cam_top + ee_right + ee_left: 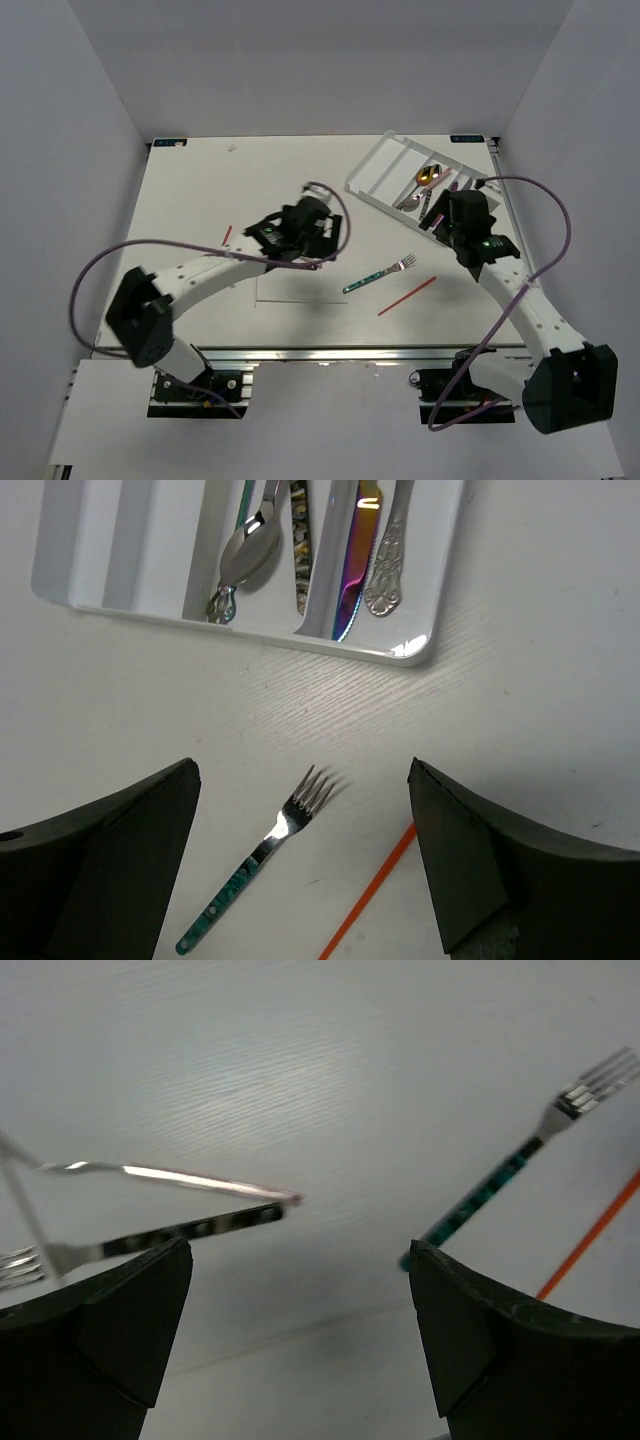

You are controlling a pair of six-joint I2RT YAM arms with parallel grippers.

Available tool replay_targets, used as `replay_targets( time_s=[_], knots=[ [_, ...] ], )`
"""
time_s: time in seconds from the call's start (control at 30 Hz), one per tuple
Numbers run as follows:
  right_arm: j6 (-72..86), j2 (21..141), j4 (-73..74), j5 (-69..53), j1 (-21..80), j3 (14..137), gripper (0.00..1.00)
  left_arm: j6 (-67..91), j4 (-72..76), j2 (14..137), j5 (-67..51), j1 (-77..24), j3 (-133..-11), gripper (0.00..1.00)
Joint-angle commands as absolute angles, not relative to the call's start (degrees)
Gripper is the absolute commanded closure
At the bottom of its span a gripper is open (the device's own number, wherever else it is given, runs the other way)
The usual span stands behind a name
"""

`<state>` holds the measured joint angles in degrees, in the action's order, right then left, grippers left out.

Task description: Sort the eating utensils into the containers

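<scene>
Inside pale grey walls [80, 100], we see the left claw [300, 1250] and right claw [302, 768] gaping empty over a white tabletop [200, 180], where a teal-handled fork [380, 274] and red chopstick [406, 296] lie loose near the far-right white tray [385, 165] holding other cutlery [352, 570].

No text, number or brand can be read. Two small blue tags sit at the far corners of the table [200, 190] — the left tag [168, 142] and the right tag [466, 138] — both too small to make out.
</scene>
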<state>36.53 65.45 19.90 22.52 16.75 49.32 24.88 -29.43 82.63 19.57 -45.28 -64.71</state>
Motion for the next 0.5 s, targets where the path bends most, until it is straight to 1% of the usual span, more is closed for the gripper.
replay_targets(
  time_s=[0.0, 0.03, 0.07, 0.1, 0.17, 0.2, 0.23, 0.3, 0.33, 0.4, 0.47],
  knots=[
    [33.76, 59.61, 21.61, 17.84, 14.07, 48.6, 0.11, 21.04, -26.03, 92.08, 15.58, -51.93, -71.96, 0.02],
    [33.23, 56.81, 21.97, 18.19, 13.71, 48.69, 0.11, 19.09, -25.84, 98.46, 11.55, -54.03, -74.42, 0.02],
    [32.7, 55.47, 22.32, 18.11, 13.36, 48.78, 0.11, 16.98, -26.1, 101.4, 10.99, -55.01, -76.97, 0.02],
    [31.91, 54.33, 23.02, 17.84, 13.01, 49.13, 0.11, 13.31, -26.45, 104.12, 11.42, -56.15, -81.52, 0.02],
    [31.12, 51.6, 24.08, 16.36, 12.83, 49.66, 0.11, 10.56, -26.98, 111.22, 13.35, -58.27, -85.76, 0.02],
    [30.5, 50.9, 24.43, 14.78, 12.83, 49.83, 0.11, 9.5, -27.33, 113.18, 13.53, -58.45, -89.17, 0.05],
    [29.98, 49.58, 24.35, 12.07, 12.83, 49.83, 0.11, 9.23, -27.94, 114.94, 13.54, -58.45, -90.95, 0.07],
    [29.01, 48.43, 25.13, 10.47, 12.83, 49.92, 0.11, 8.18, -28.47, 118.82, 13.45, -58.45, -93.5, 0.11],
    [28.57, 47.21, 25.22, 9.76, 12.83, 49.75, 0.11, 7.83, -28.56, 119.61, 13.01, -58.45, -93.95, 0.17],
    [27.17, 45.97, 25.22, 10.54, 12.83, 49.66, 0.11, 6.95, -28.48, 121.28, 11.78, -58.45, -94.22, 0.21],
    [26.37, 45.7, 25.4, 10.99, 12.75, 49.57, 0.11, 6.33, -28.48, 121.99, 10.82, -58.45, -94.13, 0.27]
  ],
)
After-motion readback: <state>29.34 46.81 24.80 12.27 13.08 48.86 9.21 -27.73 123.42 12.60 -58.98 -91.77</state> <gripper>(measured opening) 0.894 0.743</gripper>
